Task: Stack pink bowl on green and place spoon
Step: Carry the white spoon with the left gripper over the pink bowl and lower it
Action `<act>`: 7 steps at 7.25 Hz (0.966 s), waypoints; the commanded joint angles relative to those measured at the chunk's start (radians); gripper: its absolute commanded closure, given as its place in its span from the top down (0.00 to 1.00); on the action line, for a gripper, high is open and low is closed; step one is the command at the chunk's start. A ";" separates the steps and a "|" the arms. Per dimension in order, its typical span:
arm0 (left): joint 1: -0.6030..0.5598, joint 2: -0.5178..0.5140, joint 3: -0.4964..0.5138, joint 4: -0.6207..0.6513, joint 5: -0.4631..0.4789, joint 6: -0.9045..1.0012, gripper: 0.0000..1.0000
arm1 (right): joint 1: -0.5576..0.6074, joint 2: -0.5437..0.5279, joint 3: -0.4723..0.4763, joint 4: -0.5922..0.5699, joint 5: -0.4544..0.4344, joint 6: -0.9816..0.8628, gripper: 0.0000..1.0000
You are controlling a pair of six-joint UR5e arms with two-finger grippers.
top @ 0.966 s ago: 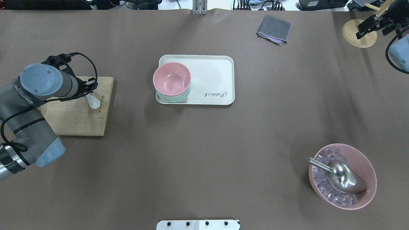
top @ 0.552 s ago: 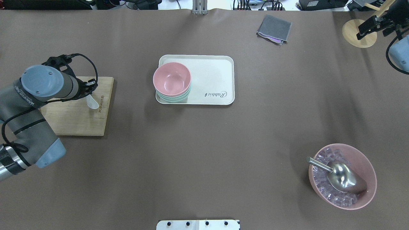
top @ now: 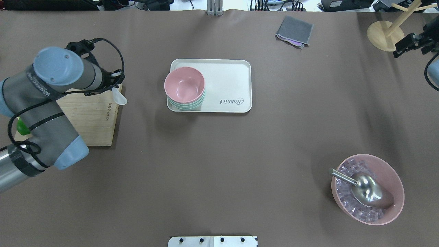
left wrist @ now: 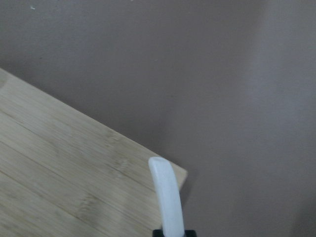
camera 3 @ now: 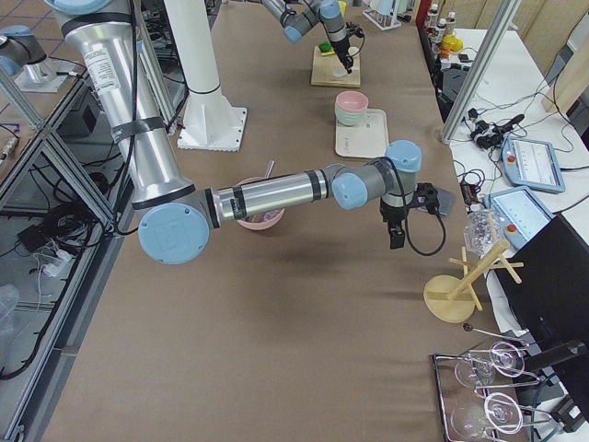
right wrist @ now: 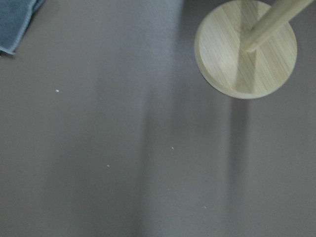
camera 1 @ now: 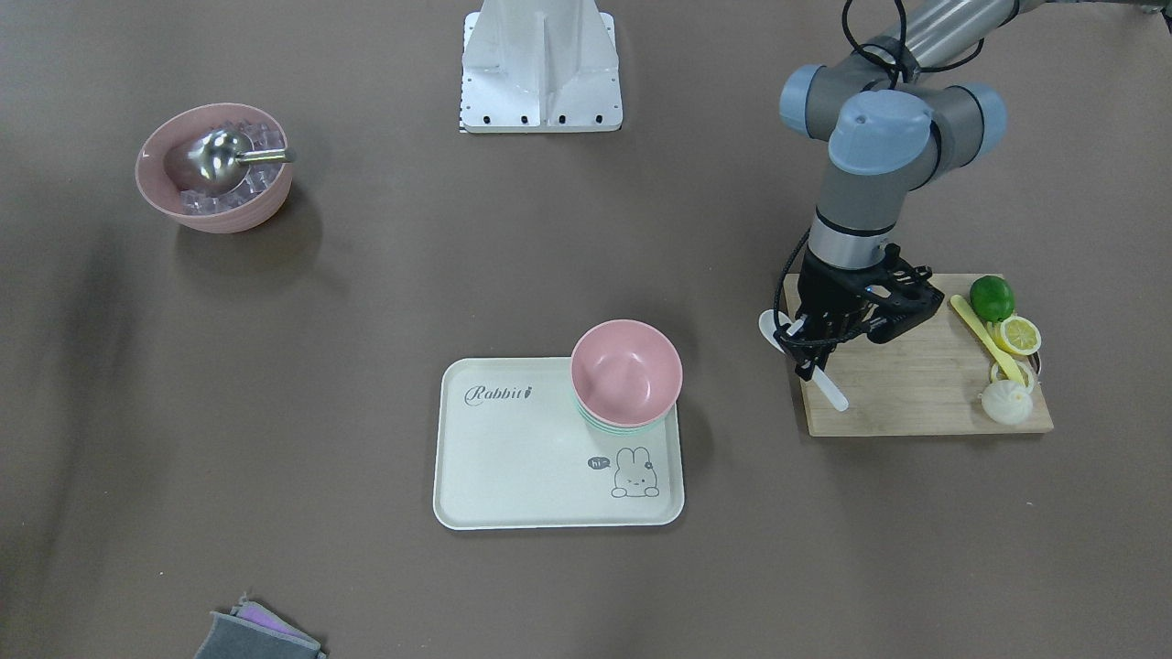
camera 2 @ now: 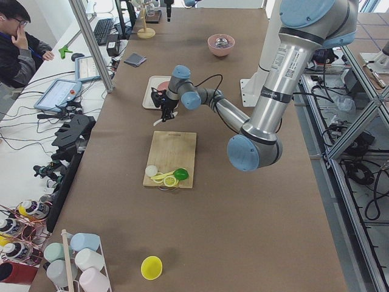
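The pink bowl (top: 184,85) sits nested on top of the green bowls (top: 187,105) at the left end of the white tray (top: 230,77); it also shows in the front view (camera 1: 626,368). My left gripper (top: 114,83) is shut on the handle of the white spoon (top: 120,97) and holds it above the far right corner of the cutting board (top: 87,120). The front view shows the spoon (camera 1: 829,389) tilted in the left gripper (camera 1: 810,346). The left wrist view shows its handle (left wrist: 167,197). My right gripper (top: 410,46) is open and empty at the far right edge.
A lime (camera 1: 992,296), a lemon half (camera 1: 1019,333) and other food lie on the board's end. A pink bowl of ice (top: 367,189) with a metal scoop stands front right. A grey cloth (top: 294,31) and a wooden stand (top: 385,34) are at the back right.
My left gripper has lifted the spoon off the board and carried it toward the tray. My right arm has drawn back toward the right edge.
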State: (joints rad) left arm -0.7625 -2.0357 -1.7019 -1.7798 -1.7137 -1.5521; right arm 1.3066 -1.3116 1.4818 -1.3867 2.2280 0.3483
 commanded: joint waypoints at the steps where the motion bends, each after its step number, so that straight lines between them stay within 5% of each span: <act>1: 0.002 -0.166 0.040 0.115 0.008 -0.080 0.00 | 0.035 -0.093 0.003 0.000 0.001 -0.002 1.00; 3: 0.011 -0.326 0.213 0.109 0.043 -0.147 0.00 | 0.066 -0.158 0.027 0.000 0.010 -0.003 1.00; 7: 0.112 -0.337 0.217 0.111 0.091 -0.161 0.00 | 0.071 -0.192 0.060 0.000 0.004 -0.002 1.00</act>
State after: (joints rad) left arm -0.6752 -2.3701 -1.4822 -1.6702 -1.6338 -1.7111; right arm 1.3767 -1.5016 1.5397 -1.3867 2.2334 0.3466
